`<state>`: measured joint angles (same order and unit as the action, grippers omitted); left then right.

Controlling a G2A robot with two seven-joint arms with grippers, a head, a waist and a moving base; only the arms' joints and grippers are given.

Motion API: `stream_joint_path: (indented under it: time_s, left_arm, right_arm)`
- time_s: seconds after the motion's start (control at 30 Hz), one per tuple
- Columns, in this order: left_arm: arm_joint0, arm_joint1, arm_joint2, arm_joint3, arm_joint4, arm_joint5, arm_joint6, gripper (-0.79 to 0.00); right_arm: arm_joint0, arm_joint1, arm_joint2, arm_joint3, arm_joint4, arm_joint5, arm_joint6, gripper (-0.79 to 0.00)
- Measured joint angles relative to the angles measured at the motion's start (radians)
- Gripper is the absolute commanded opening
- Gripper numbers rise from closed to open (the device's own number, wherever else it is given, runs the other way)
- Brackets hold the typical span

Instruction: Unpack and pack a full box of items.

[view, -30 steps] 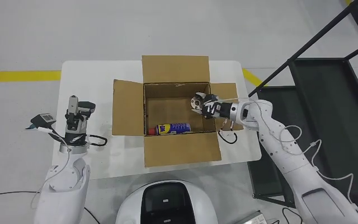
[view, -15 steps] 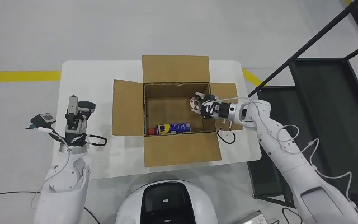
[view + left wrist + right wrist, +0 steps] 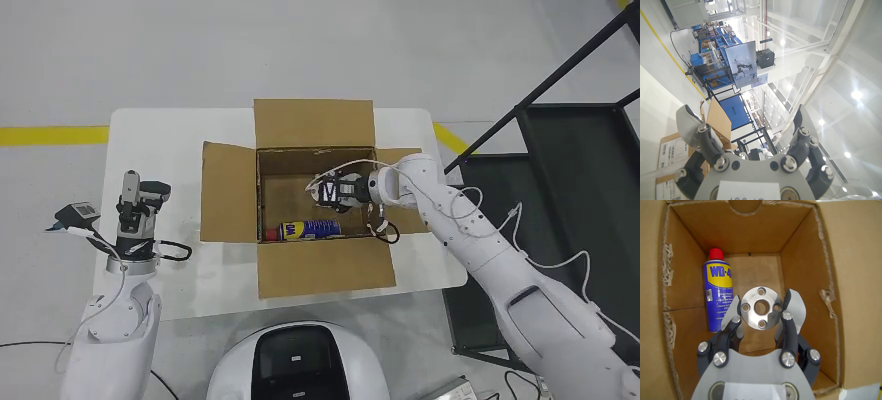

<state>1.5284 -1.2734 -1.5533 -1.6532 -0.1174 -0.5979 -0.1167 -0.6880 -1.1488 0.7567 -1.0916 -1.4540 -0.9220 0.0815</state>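
White table [image 3: 170,140] carries the whole job, with an open cardboard box [image 3: 315,125] at its middle, all 4 flaps folded outward so that an arm can enter from above.

Nearest the robot, at the table's left edge and well apart from the box, the left gripper [image 3: 742,113] stands upright on its arm and points at the ceiling. Its fingers are spread wide with nothing between them, a parked pose that probably keeps it out of the other arm's way.

Just inside the box wall closest to the robot, a blue and yellow spray can [image 3: 719,294] lies on its side along that wall, red cap toward the robot's left. Lying flat there, it leaves the middle of the floor free.

Beyond the can, the right gripper [image 3: 762,296] reaches into the box from the right side. It pinches a round steel flange [image 3: 761,321] by opposite points of the rim, so the face with its 4 bolt holes and centre bore stays visible between the fingers. The flange hangs near the can without touching it; whether it rests on the floor cannot be told. With the box so nearly empty, the step could be either lifting out or setting in.

Farther off, a yellow floor line [image 3: 50,135] passes behind the table.
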Motion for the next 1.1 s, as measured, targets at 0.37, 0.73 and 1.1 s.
stream_joint_path:
  time_s: [0.37,0.73,1.1]
  left_arm:
    - [0.0,0.0,0.0,0.0,0.0,0.0,0.0,0.0]
    - [0.0,0.0,0.0,0.0,0.0,0.0,0.0,0.0]
    - [0.0,0.0,0.0,0.0,0.0,0.0,0.0,0.0]
  right_arm:
    - [0.153,-0.148,-0.202,0.344,-0.002,0.029,-0.094,-0.785]
    - [0.207,-0.212,-0.25,0.527,-0.035,0.043,-0.192,0.0]
    - [0.193,-0.134,-0.2,0.471,-0.152,0.053,-0.507,0.0]
